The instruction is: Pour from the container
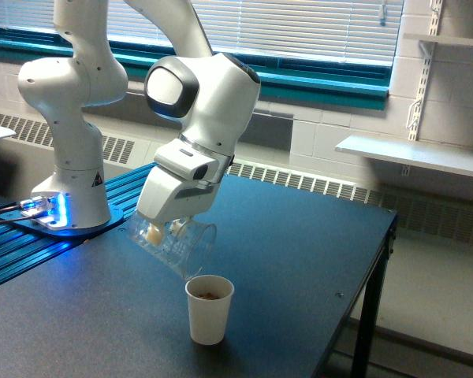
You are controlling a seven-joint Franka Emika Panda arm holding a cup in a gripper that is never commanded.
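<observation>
Pincer (pixel 167 230) is clamped on the container (pixel 176 246), fingers mostly hidden behind its clear wall. I have it tipped steeply, long axis slanting down toward the exterior view's right, mouth just above and beside the paper cup (pixel 209 309) on the dark tabletop (pixel 299 252). Brown bits lie in the cup; nothing blocks the pour.

1 white robot arm (pixel 197 87) w/ 1 gripper (pixel 165 229); 1 clear see-through round plastic container (pixel 177 246); 1 small off-white paper cup (pixel 209 309); 1 dark rectangular table (pixel 299 252); 2 white wall shelves (pixel 414 153).
</observation>
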